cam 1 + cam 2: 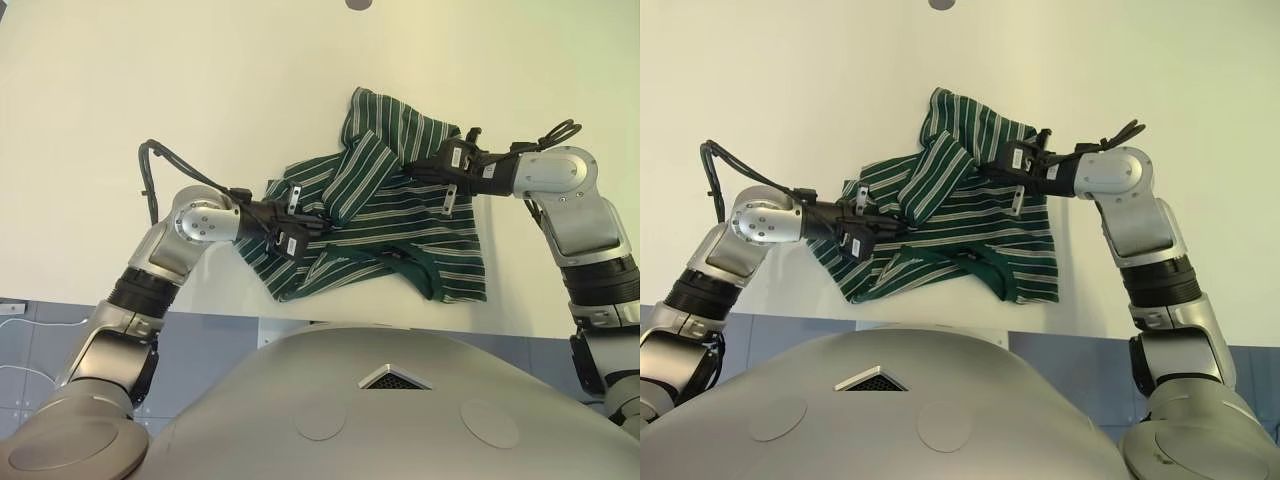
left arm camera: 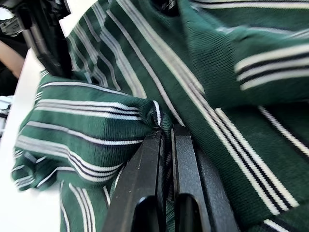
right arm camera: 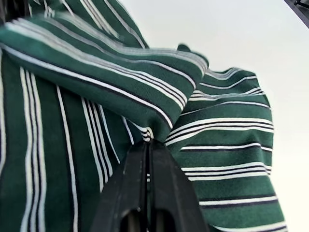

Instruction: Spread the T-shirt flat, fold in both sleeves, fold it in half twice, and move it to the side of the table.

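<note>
Both arms meet over a green T-shirt (image 1: 425, 235) with white stripes, which lies crumpled on the white table (image 1: 150, 70), near the edge closest to the robot. The left gripper (image 1: 318, 226) is clenched on a fold at the garment's left side; the left wrist view shows its black fingers (image 2: 145, 179) pressed together with cloth bunched at their tips. The right gripper (image 1: 414, 172) is clamped on a raised ridge of fabric in the upper middle, its jaws closed tight on the striped fold. Between the two grippers the cloth is turned diagonally over itself.
</note>
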{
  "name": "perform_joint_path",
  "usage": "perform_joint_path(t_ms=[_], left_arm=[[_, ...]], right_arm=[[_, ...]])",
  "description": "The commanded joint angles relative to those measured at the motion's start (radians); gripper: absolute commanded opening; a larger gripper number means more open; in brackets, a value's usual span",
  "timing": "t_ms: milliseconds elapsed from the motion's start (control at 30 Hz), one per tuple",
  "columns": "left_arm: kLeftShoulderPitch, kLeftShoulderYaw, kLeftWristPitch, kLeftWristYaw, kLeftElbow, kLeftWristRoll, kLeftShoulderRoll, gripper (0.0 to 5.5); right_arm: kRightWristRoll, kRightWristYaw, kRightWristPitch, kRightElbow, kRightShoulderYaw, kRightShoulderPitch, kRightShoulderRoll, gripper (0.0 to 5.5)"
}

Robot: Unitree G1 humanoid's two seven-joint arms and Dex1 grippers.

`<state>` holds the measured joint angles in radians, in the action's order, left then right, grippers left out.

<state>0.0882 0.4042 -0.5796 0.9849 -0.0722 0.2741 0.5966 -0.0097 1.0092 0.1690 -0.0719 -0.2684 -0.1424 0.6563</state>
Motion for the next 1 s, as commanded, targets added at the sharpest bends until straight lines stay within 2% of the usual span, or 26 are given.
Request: perform_joint_path(t_ms=[33,133,233,300,367,500,633,1000], left_arm=[[-0.022,-0.017,0.183,0.041,0.034,-0.097,0.016,0.34],[-0.052,-0.080,0.422,0.121,0.223,-0.327,0.071,0.90],[-0.050,-0.178,0.587,0.173,0.290,-0.478,0.147,1.40],[-0.035,-0.234,0.643,0.162,0.269,-0.530,0.155,1.84],[-0.016,-0.236,0.716,0.096,0.241,-0.523,0.117,2.23],[-0.024,-0.146,0.814,0.021,0.245,-0.470,0.043,2.23],[0.006,-0.125,0.881,-0.017,0.215,-0.462,0.003,2.23],[0.001,-0.072,0.886,0.022,0.199,-0.433,0.015,0.29]], right_arm=[[-0.039,-0.004,0.010,-0.004,-0.028,-0.013,0.016,0.23],[-0.023,0.000,0.025,-0.037,-0.009,-0.004,0.028,0.85],[0.006,-0.017,0.037,-0.064,0.015,-0.003,0.009,1.41],[0.027,-0.024,0.048,-0.085,0.031,0.004,0.004,1.51],[0.042,-0.033,0.055,-0.094,0.048,0.007,0.005,1.51],[0.046,-0.041,0.055,-0.082,0.048,-0.008,0.003,1.51],[0.051,-0.045,0.056,-0.077,0.041,-0.016,-0.004,1.51],[0.048,-0.065,0.050,-0.079,0.026,-0.010,-0.018,1.51]])
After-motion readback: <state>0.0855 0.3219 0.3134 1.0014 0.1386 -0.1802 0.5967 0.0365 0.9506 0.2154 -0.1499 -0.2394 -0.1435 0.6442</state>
